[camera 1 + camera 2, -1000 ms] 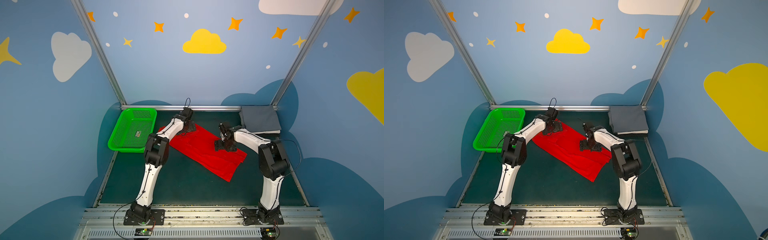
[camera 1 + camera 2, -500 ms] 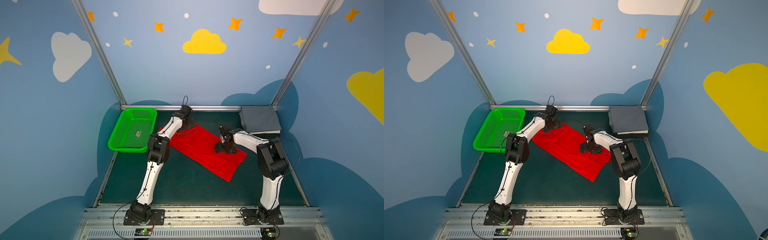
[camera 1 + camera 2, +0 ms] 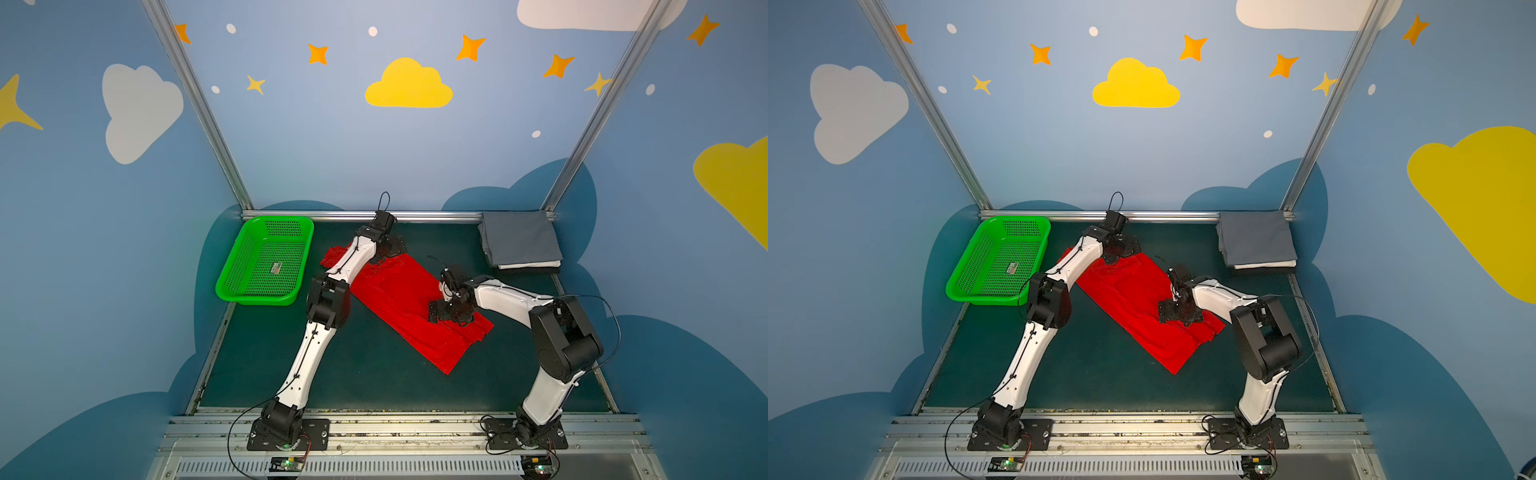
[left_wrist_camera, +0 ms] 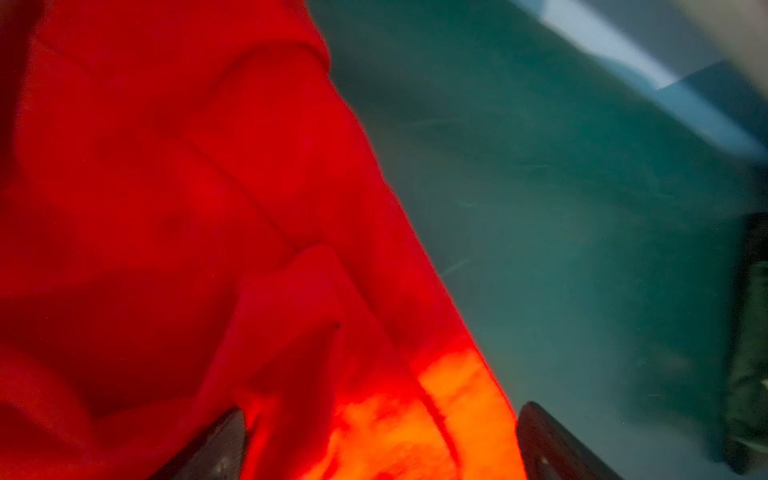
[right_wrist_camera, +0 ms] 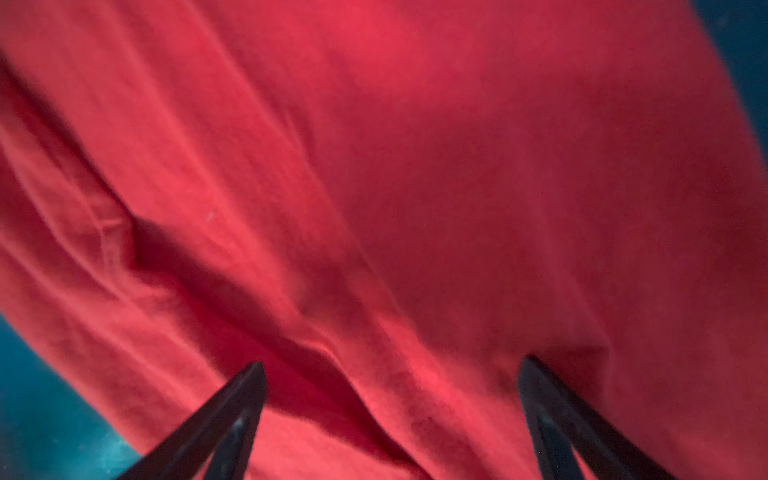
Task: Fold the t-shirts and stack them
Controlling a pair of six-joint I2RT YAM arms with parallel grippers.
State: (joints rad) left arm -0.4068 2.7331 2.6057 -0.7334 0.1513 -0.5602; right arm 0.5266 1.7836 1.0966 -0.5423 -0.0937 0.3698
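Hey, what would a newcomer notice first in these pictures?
The bright red t-shirt lies diagonally at centre, with the open left gripper at its far end and the open right gripper over its near half. A green basket sits back-left, a stack of folded shirts back-right.

The left arm [image 3: 305, 361] and right arm [image 3: 507, 295] have white shells and black joints. Thin black cables [image 3: 618, 332] trail from both.

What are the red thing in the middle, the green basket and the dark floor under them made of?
The red t-shirt looks like soft matte cloth, perhaps cotton: it lies in creases and folds. The green basket looks like slightly glossy moulded plastic: stiff walls pierced with rows of holes. The table has a dull dark green covering, maybe felt or rubber; I cannot tell.
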